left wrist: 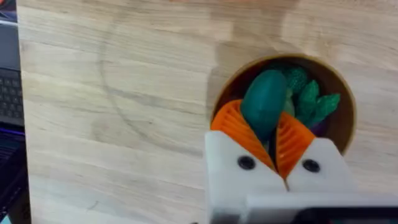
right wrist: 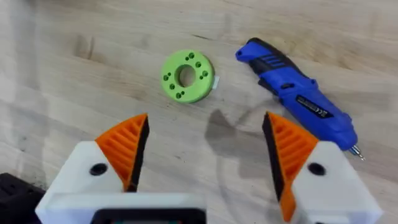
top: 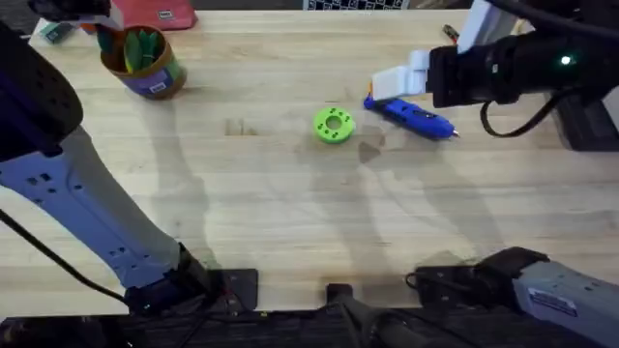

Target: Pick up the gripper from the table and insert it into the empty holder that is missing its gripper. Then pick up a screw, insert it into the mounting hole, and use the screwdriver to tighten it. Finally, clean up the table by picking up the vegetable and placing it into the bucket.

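— Where is the smooth dark green oblong toy vegetable (left wrist: 263,102)?

— Pinched between the orange ribbed pads (left wrist: 237,129) of the left hand (left wrist: 266,140), directly above the small round golden-brown bucket (left wrist: 343,93). More green toy pieces lie inside that bucket, and in the overhead view it stands at the far left of the pale wooden tabletop (top: 261,193), a purple-blue label on its side.

— And the left arm itself?

— It rises from its base at the lower left and reaches up along the left side, large and blurred close under the camera. Its wrist camera looks straight down into the bucket.

— The right arm?

— It comes in from the right, stretched roughly level over the far right of the tabletop. The right hand (right wrist: 205,155) hangs spread wide and holds nothing, its orange pads well apart.

— What lies below it?

— The blue cylindrical powered screwdriver (right wrist: 298,98) lies flat on the tabletop, its thin metal bit pointing away from a bright green round disc with holes (right wrist: 187,76), which sits beside it, apart from it.
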Tool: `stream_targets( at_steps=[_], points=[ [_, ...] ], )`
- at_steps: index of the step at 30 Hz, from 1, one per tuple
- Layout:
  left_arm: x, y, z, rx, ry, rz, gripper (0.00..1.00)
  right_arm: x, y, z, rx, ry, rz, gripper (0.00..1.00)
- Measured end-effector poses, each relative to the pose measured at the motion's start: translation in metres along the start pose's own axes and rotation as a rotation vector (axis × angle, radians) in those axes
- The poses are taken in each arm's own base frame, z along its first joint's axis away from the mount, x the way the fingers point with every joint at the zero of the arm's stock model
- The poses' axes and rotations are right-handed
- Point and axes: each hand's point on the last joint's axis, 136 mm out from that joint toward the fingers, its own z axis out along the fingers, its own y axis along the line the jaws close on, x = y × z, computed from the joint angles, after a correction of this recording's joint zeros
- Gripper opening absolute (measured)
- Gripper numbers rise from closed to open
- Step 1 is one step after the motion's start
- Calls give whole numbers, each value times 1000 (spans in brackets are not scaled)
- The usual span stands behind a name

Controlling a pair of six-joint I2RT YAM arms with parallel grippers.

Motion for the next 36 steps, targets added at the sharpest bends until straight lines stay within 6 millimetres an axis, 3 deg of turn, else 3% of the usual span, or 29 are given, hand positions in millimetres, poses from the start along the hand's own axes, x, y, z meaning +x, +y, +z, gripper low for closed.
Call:
stream_targets(
  at_steps=[5, 6, 11, 12, 21, 25, 30, 36],
  points=[
    [0, 0, 0, 0, -1, -2, 37, 0, 0, 0, 0, 0, 0, 994],
    [0, 0, 0, 0, 0, -3, 117, 0, 0, 0, 0, 0, 0, 994],
    [1, 0, 0, 1, 3, -7, 883, 0, 0, 0, 0, 0, 0, 994],
    [1, 0, 0, 1, 4, -13, 958, 0, 0, 0, 0, 0, 0, 994],
    [1, 0, -5, 2, 2, -15, 986, 0, 0, 0, 0, 0, 0, 993],
    [2, -8, -39, 44, -25, -15, 988, 0, 0, 0, 0, 0, 0, 993],
    [4, -19, -102, 99, -92, -12, 988, 0, 0, 0, 0, 0, 0, 994],
    [23, -36, -143, 177, -86, 13, 988, 0, 0, 0, 0, 0, 0, 995]
  ],
)
